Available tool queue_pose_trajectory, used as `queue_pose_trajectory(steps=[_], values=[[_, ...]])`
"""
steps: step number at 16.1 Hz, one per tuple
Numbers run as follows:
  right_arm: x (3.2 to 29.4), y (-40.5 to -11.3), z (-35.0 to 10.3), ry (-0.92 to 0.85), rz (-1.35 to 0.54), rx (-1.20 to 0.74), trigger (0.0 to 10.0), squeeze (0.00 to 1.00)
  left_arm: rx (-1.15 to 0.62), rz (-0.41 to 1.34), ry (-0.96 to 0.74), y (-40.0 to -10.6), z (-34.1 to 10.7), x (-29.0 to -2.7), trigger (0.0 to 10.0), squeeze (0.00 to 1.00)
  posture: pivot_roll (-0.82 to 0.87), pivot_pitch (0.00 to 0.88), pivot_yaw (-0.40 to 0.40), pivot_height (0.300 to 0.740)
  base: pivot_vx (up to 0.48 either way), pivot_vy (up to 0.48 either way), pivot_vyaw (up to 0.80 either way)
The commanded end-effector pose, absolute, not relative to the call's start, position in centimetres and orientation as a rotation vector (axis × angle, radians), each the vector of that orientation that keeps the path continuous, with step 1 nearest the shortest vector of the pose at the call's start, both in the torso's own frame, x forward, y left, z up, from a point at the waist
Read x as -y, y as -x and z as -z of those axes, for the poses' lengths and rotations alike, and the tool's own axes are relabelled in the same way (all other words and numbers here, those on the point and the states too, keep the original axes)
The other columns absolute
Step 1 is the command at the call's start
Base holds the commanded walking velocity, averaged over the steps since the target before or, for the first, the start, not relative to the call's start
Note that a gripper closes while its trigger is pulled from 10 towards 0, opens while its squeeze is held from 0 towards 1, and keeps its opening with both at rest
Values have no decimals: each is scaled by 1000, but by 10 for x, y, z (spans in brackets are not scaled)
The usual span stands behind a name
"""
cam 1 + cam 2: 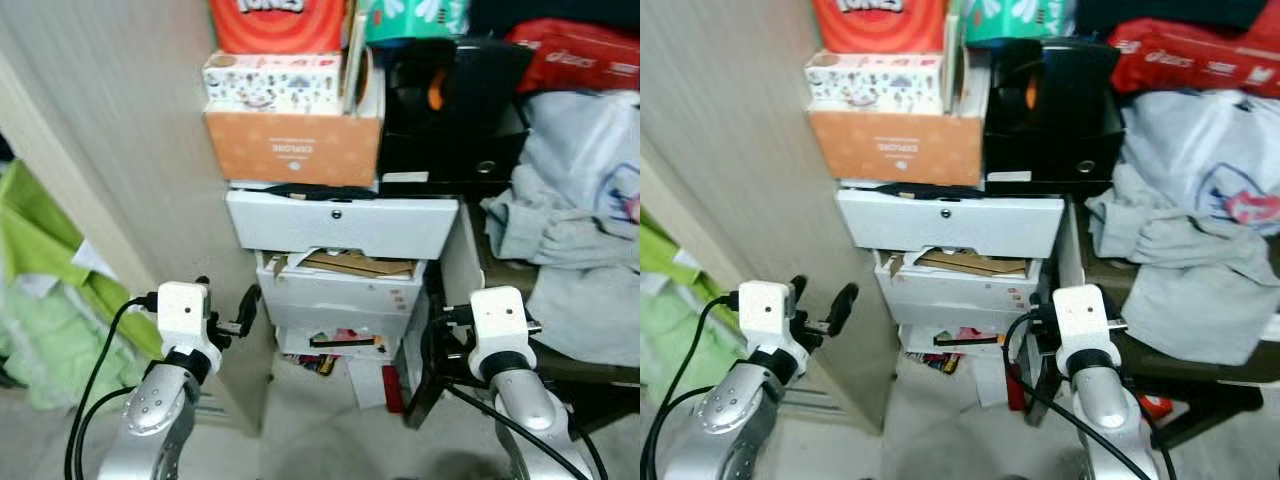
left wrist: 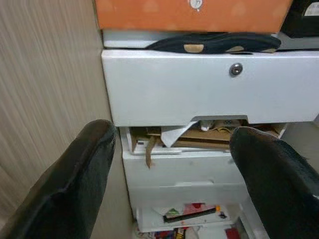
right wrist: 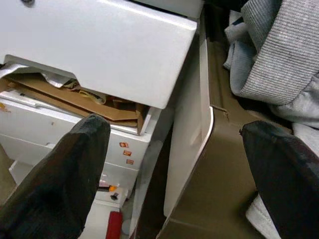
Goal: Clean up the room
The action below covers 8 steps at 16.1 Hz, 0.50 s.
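Now facing a white drawer unit [image 1: 340, 225] crammed with clutter: middle drawer [image 1: 340, 285] ajar, cardboard [image 1: 360, 265] and papers sticking out, more litter on the floor [image 1: 330, 365] beneath. Left gripper [image 1: 822, 305] open, empty, near the wooden panel [image 1: 130, 130]; right gripper [image 1: 440, 335] open too, beside the unit's right edge. Best to tuck the cardboard flat first, then push the drawer front squarely, avoiding the grey clothes [image 1: 580, 230] at right.

Smooth white drawer unit [image 1: 340, 225], brown cardboard [image 1: 355, 265] inside, soft grey cloth [image 1: 580, 230] beside.
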State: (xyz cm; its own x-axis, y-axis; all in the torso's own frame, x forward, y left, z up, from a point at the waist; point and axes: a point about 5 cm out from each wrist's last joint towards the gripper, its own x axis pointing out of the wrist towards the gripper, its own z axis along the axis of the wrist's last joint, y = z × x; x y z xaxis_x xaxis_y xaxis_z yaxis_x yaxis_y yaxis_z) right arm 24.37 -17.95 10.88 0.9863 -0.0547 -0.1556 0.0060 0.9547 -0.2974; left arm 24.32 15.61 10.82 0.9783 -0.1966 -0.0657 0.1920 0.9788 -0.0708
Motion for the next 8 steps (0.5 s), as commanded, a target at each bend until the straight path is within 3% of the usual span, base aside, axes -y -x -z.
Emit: queue_pose_trajectory(steps=[1, 6, 8], values=[[180, -245, -113, 302, 38, -146, 10000, 0, -79, 184, 53, -243, -107, -158, 10000, 0, -235, 102, 74, 740, 0, 0, 0], [180, -244, -113, 342, 37, -144, 10000, 0, -78, 188, 50, -243, -107, -158, 10000, 0, -234, 101, 76, 740, 0, 0, 0], [179, -245, -113, 342, 38, -137, 10000, 0, -75, 191, 47, -244, -108, -158, 10000, 0, -233, 98, 77, 740, 0, 0, 800]])
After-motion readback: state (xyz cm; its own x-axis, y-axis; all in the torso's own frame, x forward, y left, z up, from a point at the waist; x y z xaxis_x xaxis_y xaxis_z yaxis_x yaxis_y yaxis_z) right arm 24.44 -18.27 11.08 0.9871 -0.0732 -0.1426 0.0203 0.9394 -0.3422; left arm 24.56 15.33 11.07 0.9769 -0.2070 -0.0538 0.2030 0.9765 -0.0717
